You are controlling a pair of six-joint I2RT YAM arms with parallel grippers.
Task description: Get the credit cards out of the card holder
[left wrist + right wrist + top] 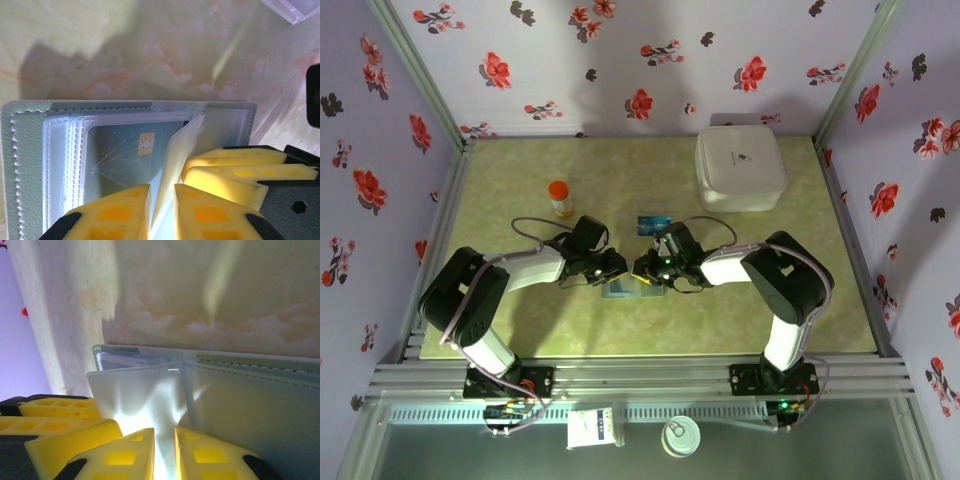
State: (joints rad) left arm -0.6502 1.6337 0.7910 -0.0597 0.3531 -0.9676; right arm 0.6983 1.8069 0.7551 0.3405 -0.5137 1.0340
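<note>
Card holder (623, 291): grey, lying open on the table (620, 340), about mid-width, nearer the near edge. Left gripper (162, 192): fingers pinched together on one clear sleeve leaf of the holder. Right gripper (165, 436): fingers likewise closed on a frosted leaf. Credit card (125, 150): chip showing, seated in a sleeve. Second credit card (653, 224): blue, loose, just toward the far edge. White box (740, 168): far right corner.

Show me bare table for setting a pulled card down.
Free: the far strip of green marbled table between the orange bottle and the white square box; the near strip before the grey bifold card holder. Crowded: centre, where left gripper and right gripper pinch it.
</note>
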